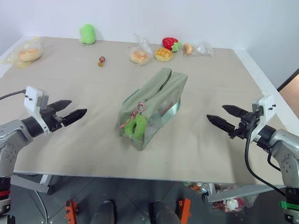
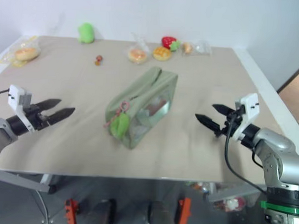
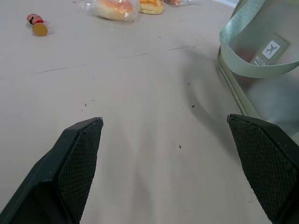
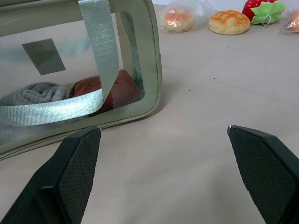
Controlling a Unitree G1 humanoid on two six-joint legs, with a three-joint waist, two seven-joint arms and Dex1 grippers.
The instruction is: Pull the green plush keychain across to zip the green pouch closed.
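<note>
Sitting mid-frame on the table (image 1: 63, 148), one green pouch (image 1: 157, 100) carries one green plush keychain (image 1: 137, 125) at its lower end. Two grippers, left (image 1: 72, 112) and right (image 1: 223, 117), hover spread apart, empty. Perhaps three bagged breads (image 1: 140, 55) line the upper edge.

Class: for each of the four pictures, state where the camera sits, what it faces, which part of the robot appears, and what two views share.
Left eye view: on the head, looking down over the table; both arms show, left gripper and right gripper open beside the green pouch.
Right eye view: head again, same scene, with the green plush keychain on the pouch's near end.
Left wrist view: along its open jaws toward the pouch's strap.
Right wrist view: along its open jaws toward the pouch's clear side.
Shared: both wrist views catch the pouch and the bread.
</note>
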